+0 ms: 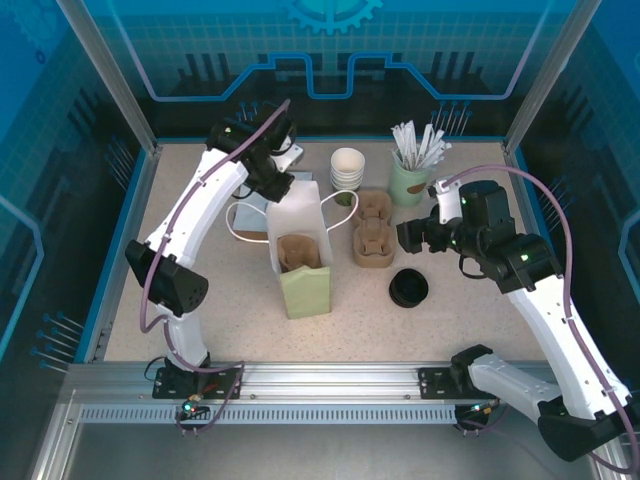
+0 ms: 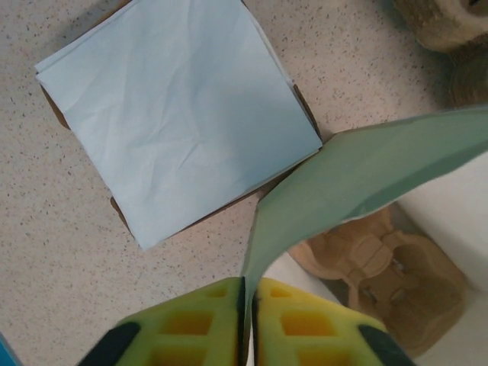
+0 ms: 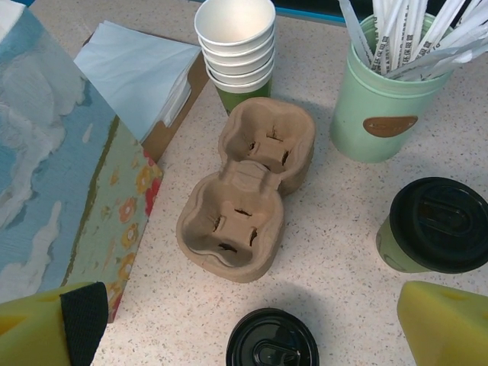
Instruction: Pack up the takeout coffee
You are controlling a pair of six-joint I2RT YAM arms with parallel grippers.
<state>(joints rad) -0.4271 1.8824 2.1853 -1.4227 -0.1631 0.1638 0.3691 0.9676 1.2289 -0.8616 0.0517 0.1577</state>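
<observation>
The left end effector [image 2: 248, 299] is found closed, its pads pinched on the rim of the bag [image 2: 358, 179], which is thereby held open. In the top view the bag is seen upright at mid-surface. The right end effector [image 1: 405, 237] is recorded as spread wide and holding nothing, its fingers [image 3: 446, 324] noted at opposite lower corners of the right wrist view. The cup [image 3: 431, 225], olive-sided and fitted with a black lid, is observed standing upright on the surface [image 3: 335, 206], outside the bag and ungripped. It is placed ahead of the finger at the right of that view, off to that side of the gap rather than centred in it, and near the mint cup [image 3: 381, 99] of sticks. A loose lid [image 3: 271, 341] is noted nearer the middle of the gap. One carrier [image 1: 300, 252] is seen inside the bag; a second carrier [image 3: 248, 191] rests on the surface between bag and cup. Progress is judged partial. The bag is opened and loaded with a carrier and the cup is lidded, but the cup is yet to be grasped, lifted and set in the bag.
</observation>
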